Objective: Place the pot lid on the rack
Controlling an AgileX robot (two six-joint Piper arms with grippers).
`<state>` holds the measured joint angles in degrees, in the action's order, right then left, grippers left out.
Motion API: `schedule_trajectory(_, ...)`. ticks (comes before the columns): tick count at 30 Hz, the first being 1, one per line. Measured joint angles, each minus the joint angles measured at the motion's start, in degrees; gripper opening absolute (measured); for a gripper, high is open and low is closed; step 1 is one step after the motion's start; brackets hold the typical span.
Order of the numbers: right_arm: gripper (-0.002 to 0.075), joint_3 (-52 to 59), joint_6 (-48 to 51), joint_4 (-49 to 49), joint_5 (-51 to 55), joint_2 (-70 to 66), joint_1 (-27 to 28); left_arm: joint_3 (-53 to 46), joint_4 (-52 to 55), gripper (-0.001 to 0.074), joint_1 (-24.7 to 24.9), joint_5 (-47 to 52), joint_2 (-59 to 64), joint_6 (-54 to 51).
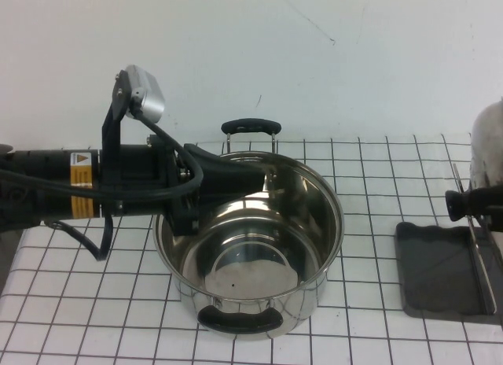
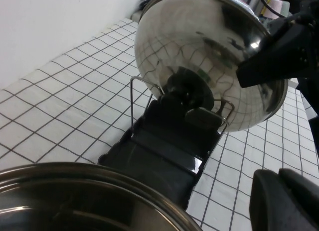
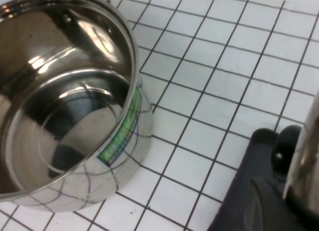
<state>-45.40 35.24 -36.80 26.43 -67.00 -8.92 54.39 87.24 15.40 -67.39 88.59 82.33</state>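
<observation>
Left wrist view showed the pot lid [image 2: 209, 57] standing on its edge on the rack [image 2: 164, 151], its black knob [image 2: 188, 91] facing the pot [image 2: 84, 196]. A thin wire bar [image 2: 144, 84] rose beside the knob. The right gripper [image 2: 279, 57] was a dark shape at the lid's rim, but I could not tell if its fingers were open or closed.

From the high view, the lid [image 1: 487, 145] and rack [image 1: 440, 270] sat at the right edge of the checked worktop [image 1: 377, 184]. The left gripper [image 1: 263, 176] hung over the open pot [image 1: 251, 239]; its fingers were closed. The pot had a green label [image 3: 122, 131] with words too small to read. The left arm had a yellow warning sticker [image 1: 81, 176].
</observation>
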Motion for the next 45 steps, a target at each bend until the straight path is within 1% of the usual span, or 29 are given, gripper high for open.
schedule_trajectory(4,0.009,0.1,1.6,-1.4,-1.4,-1.6,0.0,0.0,0.5,-0.0001,0.0,0.0,0.0,0.0)
schedule_trajectory(6,0.0135,0.1,2.2,-1.7,-2.4,-1.7,0.0,0.0,0.8,-0.0001,0.0,0.0,0.0,0.0)
schedule_trajectory(10,0.0278,0.1,2.4,-1.8,-3.0,-1.7,0.0,0.0,2.1,-0.0001,0.0,0.0,0.0,0.0)
schedule_trajectory(11,0.0303,0.1,2.5,-1.8,-3.0,-1.7,0.0,0.0,2.4,-0.0001,0.0,0.0,0.0,0.0)
schedule_trajectory(15,0.0337,0.1,2.5,-1.8,-2.5,-1.0,0.0,0.0,4.2,-0.0001,0.0,-0.1,0.0,0.0)
schedule_trajectory(26,0.0344,0.1,1.5,2.8,2.5,10.8,0.0,0.0,8.6,-0.0001,-0.2,0.0,-0.2,1.0)
schedule_trajectory(29,0.0344,0.1,-0.1,5.3,4.3,14.8,0.0,0.0,10.1,-0.0001,-0.3,1.5,-0.6,2.6)
schedule_trajectory(31,0.0344,0.1,-1.4,7.3,5.7,17.4,0.0,0.0,13.0,-0.0001,-0.4,3.4,-1.5,4.7)
schedule_trajectory(33,0.0344,0.1,-2.9,9.6,7.9,20.2,0.0,-0.6,14.1,-0.0001,-1.5,4.2,-3.0,6.4)
schedule_trajectory(37,0.0344,0.1,-7.1,15.6,14.4,27.5,0.0,-4.0,14.1,-0.0001,-4.6,6.2,-10.3,9.1)
schedule_trajectory(40,0.0333,0.1,-8.5,18.6,16.9,33.3,0.0,-8.3,14.1,-0.0001,-6.8,11.9,-19.1,10.2)
schedule_trajectory(42,0.03,0.1,-8.5,19.1,16.6,37.5,0.0,-11.8,14.1,-0.0001,-7.5,17.1,-25.8,10.7)
schedule_trajectory(45,0.0206,0.0,-8.1,18.1,13.0,44.0,0.0,-17.9,14.1,-0.0001,-7.8,25.5,-36.7,11.8)
